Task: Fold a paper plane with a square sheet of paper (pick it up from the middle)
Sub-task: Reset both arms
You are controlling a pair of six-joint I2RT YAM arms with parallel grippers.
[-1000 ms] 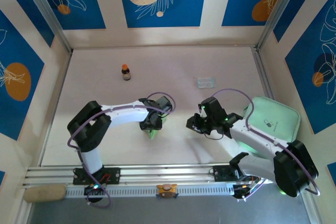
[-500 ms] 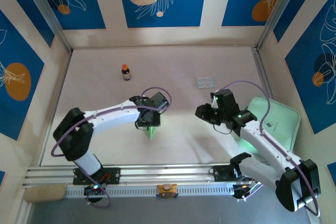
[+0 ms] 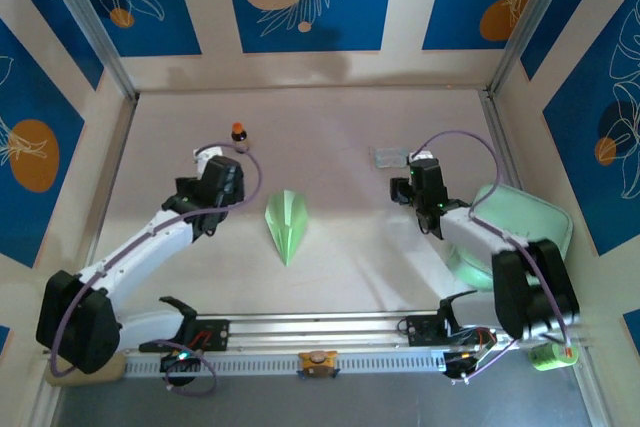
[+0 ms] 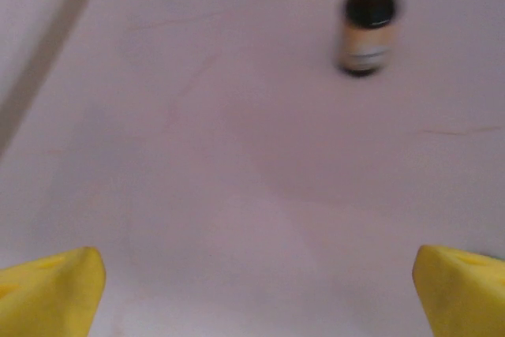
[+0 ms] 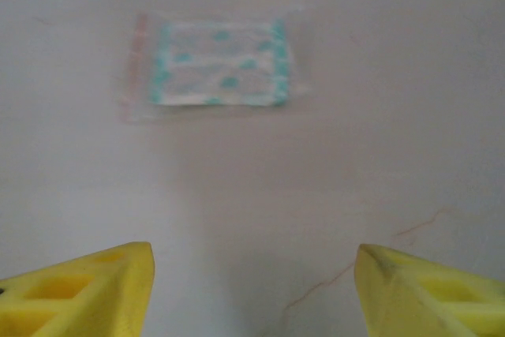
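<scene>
Nearest the arm bases is bare table (image 3: 340,282). The paper plane (image 3: 287,225) lies flat mid-table between the two arms, a pale green dart with a centre crease, its long narrow tip toward the near edge and its wider end away. Nothing touches it and it reads as fully folded, so the task looks at or near its end. It probably sits in the middle because both arms can reach it there. The left gripper (image 3: 226,169) is to the left of the plane and a little farther back, well apart from it. In its wrist view the left gripper (image 4: 254,274) has its yellow pads spread wide with only table between them, so it holds nothing. The right gripper (image 3: 410,175) is well off to the plane's right, fingers spread, and the right wrist view shows that gripper (image 5: 252,262) empty too. My guess is both are held off to the sides so they don't knock the light paper. The mint tray (image 3: 530,215) sits at the right edge beside the right arm. Farther back, the brown bottle (image 3: 239,134), orange cap, stands upright just ahead of the left fingers (blurred in the wrist view (image 4: 367,25)). The clear packet (image 3: 390,155) lies flat just ahead of the right fingers (image 5: 213,65). Both are clutter, not touched.
</scene>
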